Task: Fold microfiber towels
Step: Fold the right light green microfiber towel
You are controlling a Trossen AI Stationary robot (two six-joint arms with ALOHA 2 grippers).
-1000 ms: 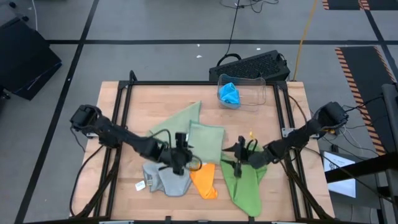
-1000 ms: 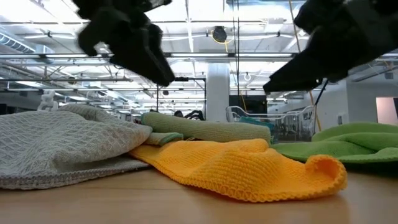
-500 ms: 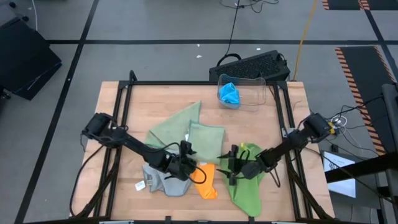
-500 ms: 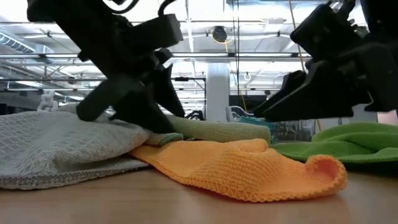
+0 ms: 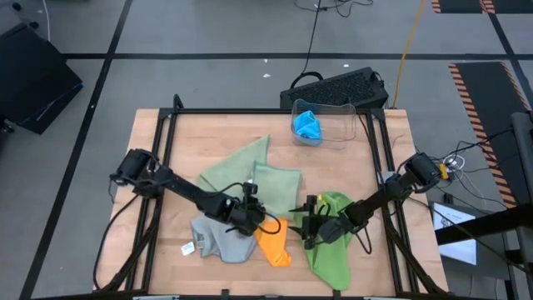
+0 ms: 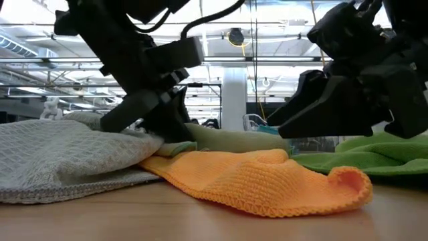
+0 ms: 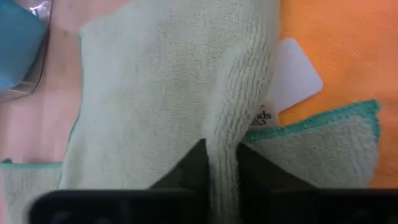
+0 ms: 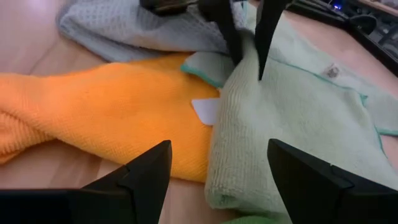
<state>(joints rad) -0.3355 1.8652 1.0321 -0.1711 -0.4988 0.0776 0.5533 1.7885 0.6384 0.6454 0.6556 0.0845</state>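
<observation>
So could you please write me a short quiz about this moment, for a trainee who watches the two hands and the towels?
1. True or false: the right hand is shut on the orange towel.
2. Which colour is the towel whose fold the left hand pinches? A grey, B sage green, C lime green.
3. Fill in: the bright blue towel lies inside a clear ___.

Key
1. False: its fingers stand wide open, with nothing between them.
2. B: the sage green towel.
3. container
</observation>
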